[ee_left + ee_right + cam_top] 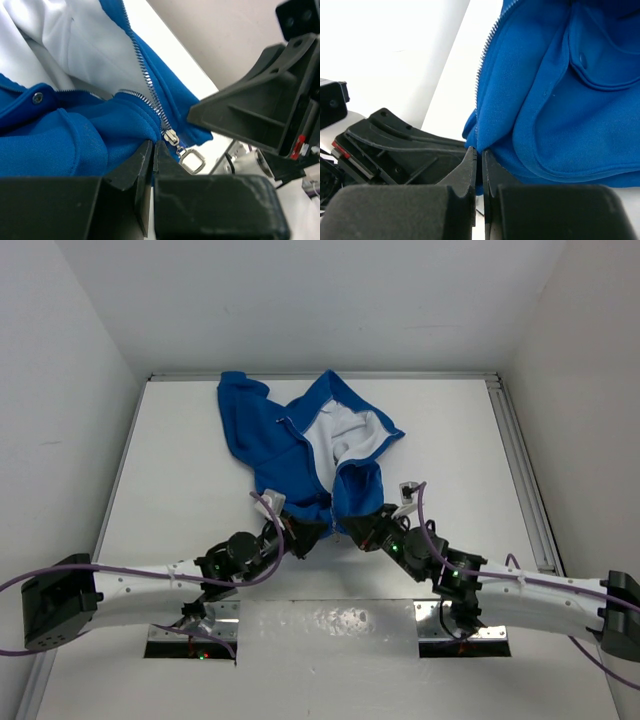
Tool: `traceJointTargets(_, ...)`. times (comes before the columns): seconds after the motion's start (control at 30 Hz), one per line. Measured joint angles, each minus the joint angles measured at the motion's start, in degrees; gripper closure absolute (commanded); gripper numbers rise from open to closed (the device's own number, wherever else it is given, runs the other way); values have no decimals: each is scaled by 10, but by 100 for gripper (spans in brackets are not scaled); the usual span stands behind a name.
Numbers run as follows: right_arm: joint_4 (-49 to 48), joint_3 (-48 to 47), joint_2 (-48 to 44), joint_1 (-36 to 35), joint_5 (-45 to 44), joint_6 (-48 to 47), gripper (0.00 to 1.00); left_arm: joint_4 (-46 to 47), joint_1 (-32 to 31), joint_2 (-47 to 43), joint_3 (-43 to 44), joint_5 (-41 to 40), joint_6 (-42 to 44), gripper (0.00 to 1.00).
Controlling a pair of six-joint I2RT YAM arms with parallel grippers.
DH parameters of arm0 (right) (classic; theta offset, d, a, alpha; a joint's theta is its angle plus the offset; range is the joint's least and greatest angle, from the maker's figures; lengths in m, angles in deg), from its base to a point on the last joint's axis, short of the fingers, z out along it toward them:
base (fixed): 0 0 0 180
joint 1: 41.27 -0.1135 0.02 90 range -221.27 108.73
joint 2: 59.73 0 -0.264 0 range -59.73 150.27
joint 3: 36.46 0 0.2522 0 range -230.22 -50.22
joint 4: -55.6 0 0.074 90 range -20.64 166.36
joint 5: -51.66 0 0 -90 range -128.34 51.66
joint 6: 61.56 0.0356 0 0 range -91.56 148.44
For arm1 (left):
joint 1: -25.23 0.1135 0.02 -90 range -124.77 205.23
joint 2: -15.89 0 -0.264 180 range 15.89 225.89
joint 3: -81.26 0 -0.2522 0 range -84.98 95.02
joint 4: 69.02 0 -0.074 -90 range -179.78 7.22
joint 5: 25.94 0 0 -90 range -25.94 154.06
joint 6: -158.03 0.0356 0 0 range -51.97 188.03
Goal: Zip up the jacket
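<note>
The jacket (290, 445) lay crumpled on the worktop (180, 460) at its middle and far part, hem toward the arms. The zipping looked barely begun. In the left wrist view the zipper slider (170, 136) sat right at the hem with its pull tab (191, 160) hanging free. Above it the two rows of zipper teeth (145, 75) parted at once, and further up the front gaped open on the white lining (335, 435). Nearly the whole run of the zip was therefore left to close. The left end effector (152, 149) had its fingers pressed together and appeared to pinch the hem just beside the slider. The right end effector (479, 152) was likewise pressed shut on the hem edge of the other front panel, where the teeth ended. No separate container was in view — only a front pocket (600, 60) sewn on the jacket, and whether anything lay inside it could not be told.
</note>
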Motion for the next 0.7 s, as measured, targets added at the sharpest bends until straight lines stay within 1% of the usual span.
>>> traceJointTargets(0.17, 35, -21, 2, -1, -1, -12, 100, -35, 0, -15, 0, 17, -9, 100)
traceJointTargets(0.37, 74, -52, 39, -1, 3, -9, 100, -72, 0, -26, 2, 40, -24, 100)
traceJointTargets(0.7, 98, -4, 63, -4, 21, 51, 100, -146, -1, -25, 1, 110, -43, 100)
